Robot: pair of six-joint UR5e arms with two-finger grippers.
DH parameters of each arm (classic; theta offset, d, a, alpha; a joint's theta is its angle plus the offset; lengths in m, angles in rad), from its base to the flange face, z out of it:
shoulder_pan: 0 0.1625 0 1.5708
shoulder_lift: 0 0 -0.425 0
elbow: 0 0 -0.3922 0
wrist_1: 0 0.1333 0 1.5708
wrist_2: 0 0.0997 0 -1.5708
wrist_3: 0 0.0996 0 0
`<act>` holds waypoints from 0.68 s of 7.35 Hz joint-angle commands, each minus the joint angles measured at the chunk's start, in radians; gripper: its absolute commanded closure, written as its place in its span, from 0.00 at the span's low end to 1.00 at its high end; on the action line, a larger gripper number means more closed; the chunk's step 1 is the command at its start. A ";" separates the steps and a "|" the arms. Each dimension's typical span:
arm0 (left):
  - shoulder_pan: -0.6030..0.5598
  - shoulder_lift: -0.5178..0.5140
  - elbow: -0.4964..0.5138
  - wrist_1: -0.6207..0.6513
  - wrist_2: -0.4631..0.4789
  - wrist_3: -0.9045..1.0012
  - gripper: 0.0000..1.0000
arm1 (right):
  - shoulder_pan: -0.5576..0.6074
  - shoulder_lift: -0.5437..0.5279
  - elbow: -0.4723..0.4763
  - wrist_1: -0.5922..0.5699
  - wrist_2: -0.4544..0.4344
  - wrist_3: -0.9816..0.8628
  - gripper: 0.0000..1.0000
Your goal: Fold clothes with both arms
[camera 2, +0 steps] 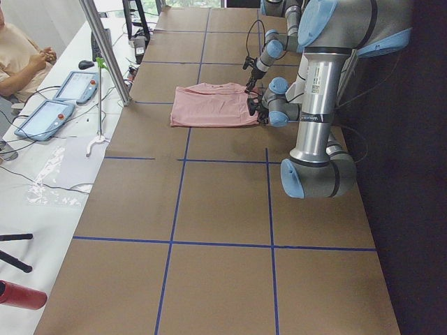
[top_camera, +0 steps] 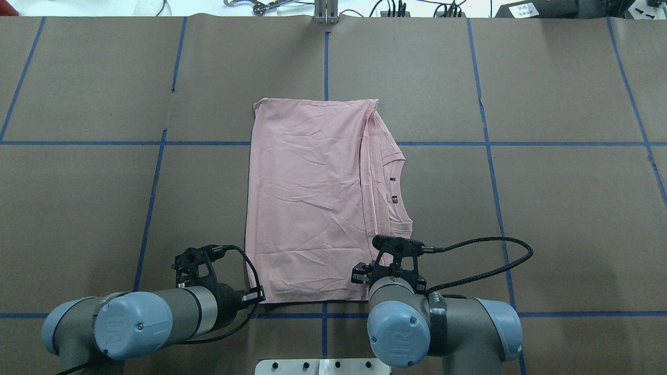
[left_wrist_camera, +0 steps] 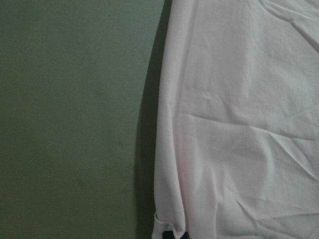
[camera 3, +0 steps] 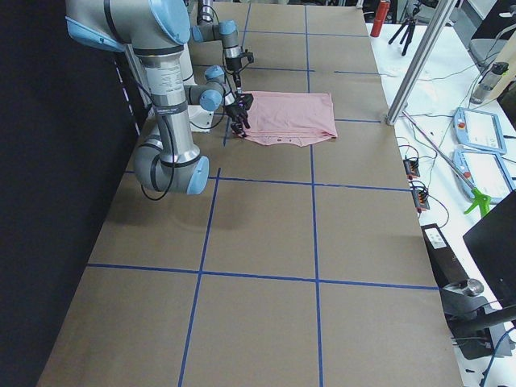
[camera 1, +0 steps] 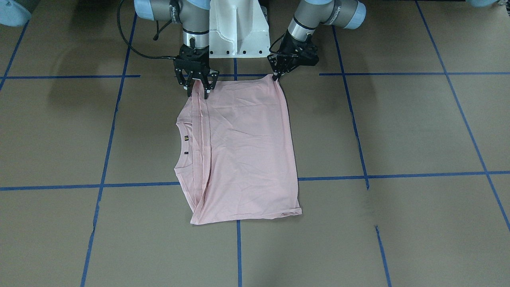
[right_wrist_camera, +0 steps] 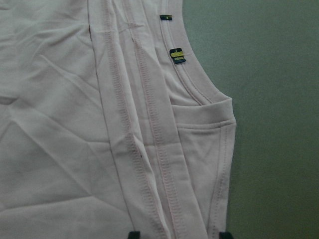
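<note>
Standing behind the robot I count two arms, two pincers and one pale pink T-shirt, folded into a tall rectangle in the middle of the brown table. The left arm comes in low at seven o'clock of the shirt. The left gripper is drawn narrow, tips together on the near corner of the folded edge, seemingly pinching it. At three o'clock the neckline pokes out, showing two small tags. At five o'clock the right arm points its right gripper down, fingers spread wide, straddling the folded seam edge and clamping nothing.
</note>
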 commanded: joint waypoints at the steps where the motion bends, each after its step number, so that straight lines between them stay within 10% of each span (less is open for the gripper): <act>1: -0.002 0.000 -0.002 0.000 0.000 0.000 1.00 | -0.004 0.000 0.000 0.000 0.000 0.004 0.45; 3: -0.002 0.000 -0.003 0.000 0.000 -0.001 1.00 | -0.004 0.002 0.001 -0.011 -0.002 0.004 0.55; 5: -0.002 0.000 -0.005 0.000 0.000 -0.001 1.00 | -0.004 0.003 0.004 -0.011 0.000 0.011 1.00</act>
